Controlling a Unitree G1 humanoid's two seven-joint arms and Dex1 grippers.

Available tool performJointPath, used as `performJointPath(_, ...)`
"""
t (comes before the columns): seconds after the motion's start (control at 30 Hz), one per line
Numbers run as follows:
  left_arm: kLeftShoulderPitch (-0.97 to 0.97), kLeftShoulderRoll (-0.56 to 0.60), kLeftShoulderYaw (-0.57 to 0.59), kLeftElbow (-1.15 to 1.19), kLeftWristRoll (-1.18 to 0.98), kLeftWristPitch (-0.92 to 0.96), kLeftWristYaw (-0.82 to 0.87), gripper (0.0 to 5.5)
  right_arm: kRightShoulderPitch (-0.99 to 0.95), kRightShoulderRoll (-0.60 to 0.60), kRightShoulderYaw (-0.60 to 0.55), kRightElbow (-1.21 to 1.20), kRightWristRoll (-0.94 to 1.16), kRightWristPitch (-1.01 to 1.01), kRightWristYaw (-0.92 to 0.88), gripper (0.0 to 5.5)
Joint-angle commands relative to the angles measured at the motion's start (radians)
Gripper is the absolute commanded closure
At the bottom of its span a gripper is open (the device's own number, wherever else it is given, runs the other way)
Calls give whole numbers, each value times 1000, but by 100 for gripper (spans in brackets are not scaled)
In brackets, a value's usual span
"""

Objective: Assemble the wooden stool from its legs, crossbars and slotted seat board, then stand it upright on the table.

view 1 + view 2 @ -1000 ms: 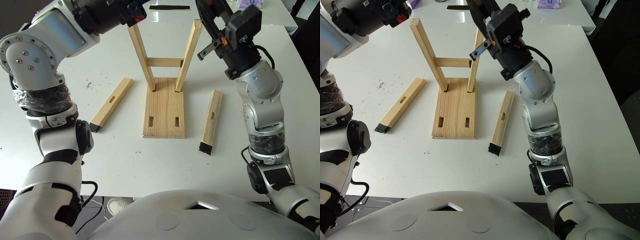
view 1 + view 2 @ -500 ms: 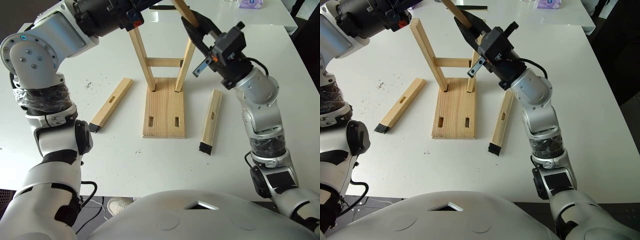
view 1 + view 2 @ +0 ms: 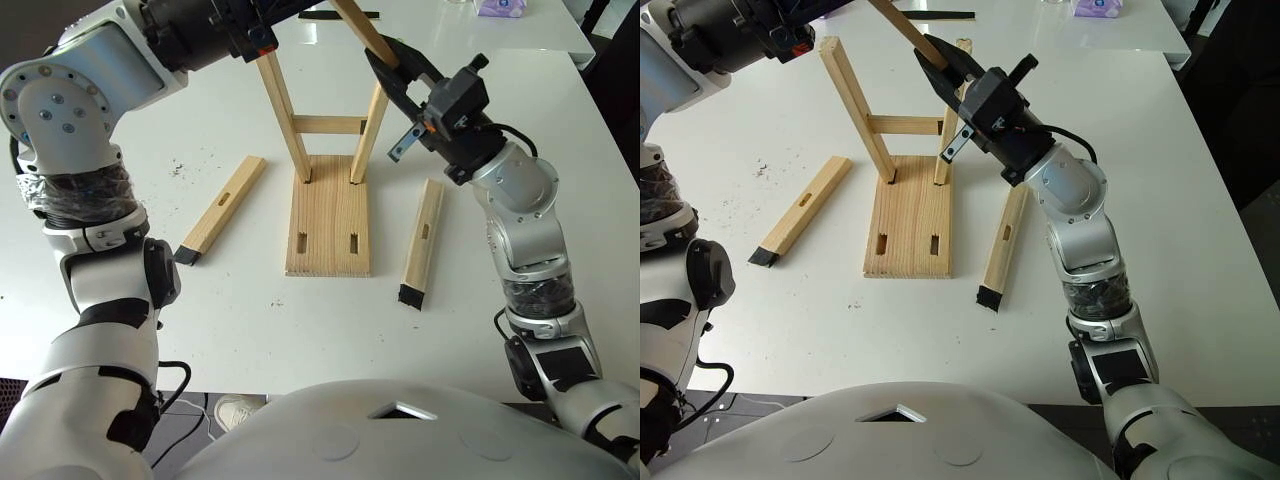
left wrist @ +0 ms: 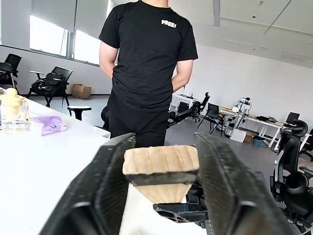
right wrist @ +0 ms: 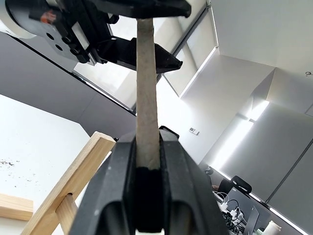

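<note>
The slotted seat board [image 3: 328, 215] lies flat mid-table. Two legs [image 3: 285, 115] [image 3: 372, 125] stand in its far slots, joined by a crossbar [image 3: 328, 125]. One loose leg [image 3: 225, 207] lies left of the board and another [image 3: 423, 240] lies to its right. A wooden bar [image 3: 357, 28] slants in the air above the standing legs, held at its lower end. My left gripper [image 4: 161, 156] is closing on the bar's upper end [image 4: 160, 169]. My right gripper [image 3: 392, 62] is shut on its lower end [image 5: 146, 98], just above the right standing leg.
A black strip [image 3: 340, 15] and a purple packet [image 3: 500, 8] lie near the far edge of the white table [image 3: 250, 330]. Dark specks [image 3: 180, 168] lie left of the left loose leg. A person stands beyond the table in the left wrist view.
The bar has come down into view in the right gripper. The right gripper still grips the bar's lower end.
</note>
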Motion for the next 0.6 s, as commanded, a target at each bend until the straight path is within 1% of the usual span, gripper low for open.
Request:
performJointPath(0.03,-13,-4,-5,-6,23,0,-15,403,7,-10,-2,8,-10,-10,11,509)
performJointPath(0.07,-15,-6,-6,-6,27,-1,-17,417,8,-12,0,10,-11,-12,12,509)
performJointPath(0.1,-15,-6,-6,-7,31,-1,-18,419,7,-13,1,11,-14,-14,14,509)
performJointPath(0.5,1,0,-1,-31,77,-21,-50,419,5,-19,-11,24,-16,3,8,509)
performJointPath(0.53,7,2,0,-33,81,-26,-55,419,6,-19,-12,23,-15,7,8,472)
performJointPath(0.6,15,4,1,-36,93,-37,-65,419,10,-22,-9,19,-5,27,18,443)
